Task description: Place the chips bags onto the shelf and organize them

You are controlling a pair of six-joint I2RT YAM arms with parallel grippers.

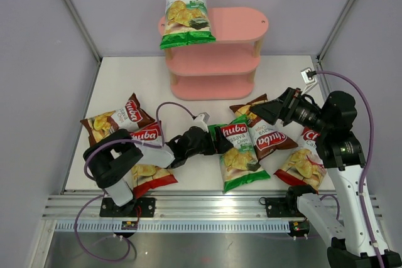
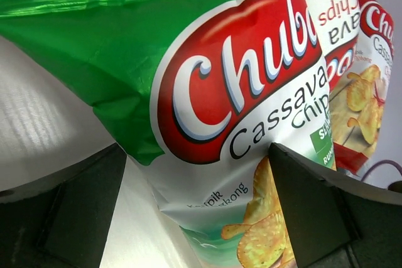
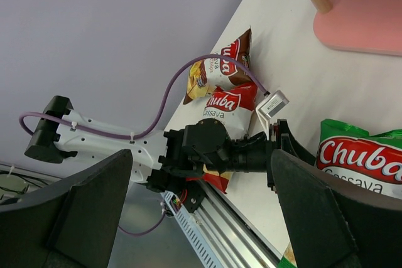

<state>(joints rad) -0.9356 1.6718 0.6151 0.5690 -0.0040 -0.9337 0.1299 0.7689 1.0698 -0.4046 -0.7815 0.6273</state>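
Spread wide at the left fingers (image 2: 63,218), clamping nothing, with a glossy green bag (image 2: 207,92) flat on the table (image 1: 125,80) between them, crinkled seal foremost, red-and-white logo and yellow chips up. Likewise apart and unladen at the right fingers (image 3: 69,218), over a dark brown bag (image 1: 264,131). Well beyond both, a second green bag (image 1: 186,17) atop the pink shelf (image 1: 242,26).

The green chips bag (image 2: 207,92) is glossy, crinkled plastic film. The shelf (image 1: 242,20) has smooth matt pink boards and pale wooden uprights. The table (image 1: 125,80) is matt white. The base rail (image 1: 201,206) is ribbed bare metal.
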